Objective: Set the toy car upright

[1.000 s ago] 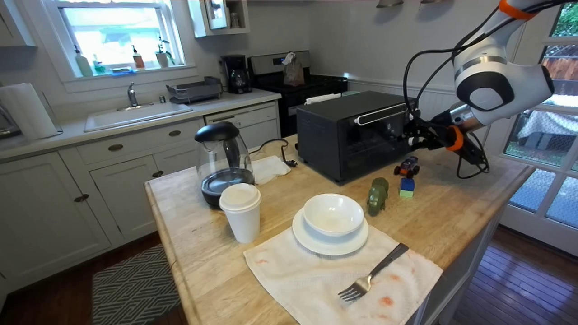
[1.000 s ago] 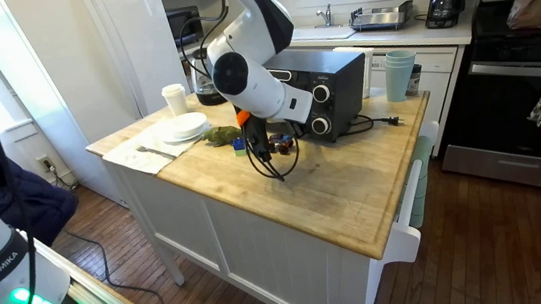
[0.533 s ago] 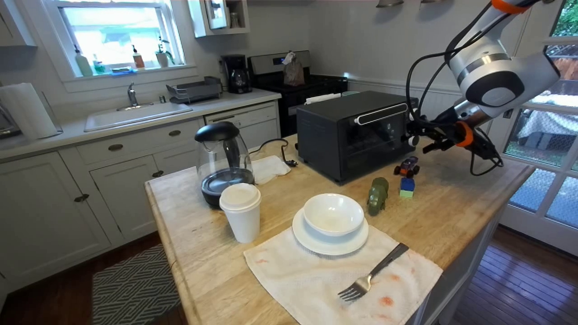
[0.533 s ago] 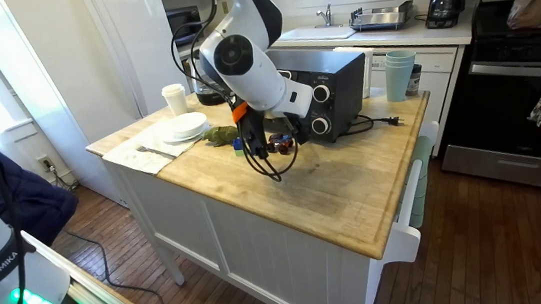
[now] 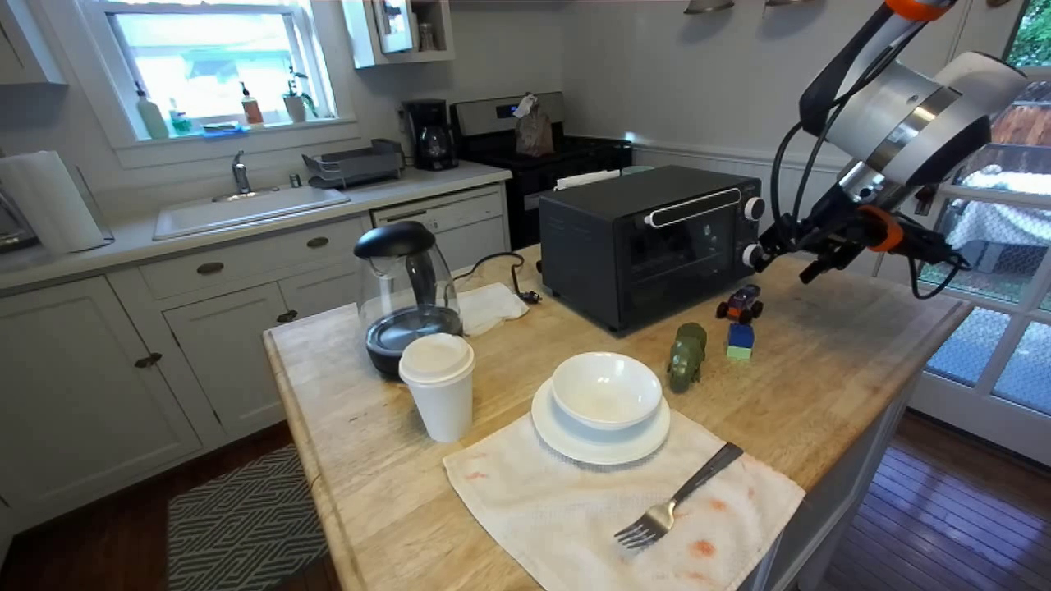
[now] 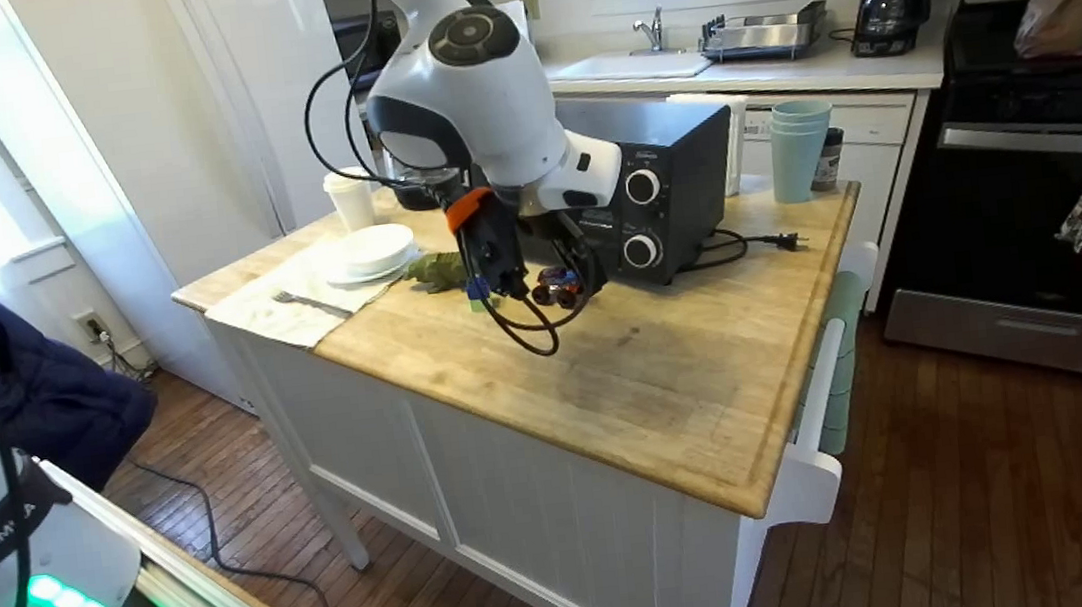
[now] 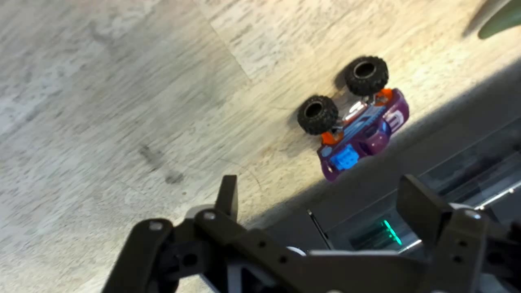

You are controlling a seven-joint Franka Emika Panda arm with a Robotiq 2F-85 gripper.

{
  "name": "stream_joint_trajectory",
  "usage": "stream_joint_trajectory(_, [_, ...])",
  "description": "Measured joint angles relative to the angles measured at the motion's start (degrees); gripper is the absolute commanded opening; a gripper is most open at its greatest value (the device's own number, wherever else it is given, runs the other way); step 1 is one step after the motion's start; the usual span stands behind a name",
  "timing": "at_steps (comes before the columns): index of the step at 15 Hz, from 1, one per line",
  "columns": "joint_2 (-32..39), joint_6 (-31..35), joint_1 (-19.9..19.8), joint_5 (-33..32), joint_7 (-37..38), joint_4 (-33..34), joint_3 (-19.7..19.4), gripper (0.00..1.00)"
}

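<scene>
The toy car [image 7: 358, 126] is small, with a purple body, blue and orange parts and black wheels. In the wrist view it appears to lie on its side, wheel hubs facing the camera and body beside the oven's base. In both exterior views it rests on the wooden table, at the oven's front [image 5: 740, 304], partly behind arm cables [image 6: 559, 287] in one of them. My gripper [image 7: 323, 199] is open, with its two fingers wide apart and nothing between them. It hangs above the table beside the oven's knob end, above and apart from the car [image 5: 786, 268].
The black toaster oven [image 5: 649, 238] stands close behind the car. A blue and green block [image 5: 740, 341] and a green toy animal [image 5: 686, 357] are near it. A white bowl [image 5: 608, 390] on a plate, a fork [image 5: 677, 497], a cup [image 5: 438, 386] and a kettle [image 5: 410, 295] stand further off.
The arm and gripper have moved right in an exterior view, away from the oven's knobs, rising slightly, with the wrist tilting. The toy car has not moved.
</scene>
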Motion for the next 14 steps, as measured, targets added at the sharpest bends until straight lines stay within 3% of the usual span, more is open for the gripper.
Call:
stream_joint_trajectory(3, [-1.55,-1.14,2.08,-13.3,8.47,-1.48,-3.19,1.0])
stream_joint_trajectory(6, [-3.23,-3.2,3.61,-21.69,13.61,-1.7,-5.83,1.0])
stream_joint_trajectory(8, [-4.65,-3.5,1.9,-28.32,17.86,-1.84,-4.37,1.0])
stream_joint_trajectory(14, [-9.0,-6.19,-3.4,-40.07,25.7,-2.61,0.45,1.0])
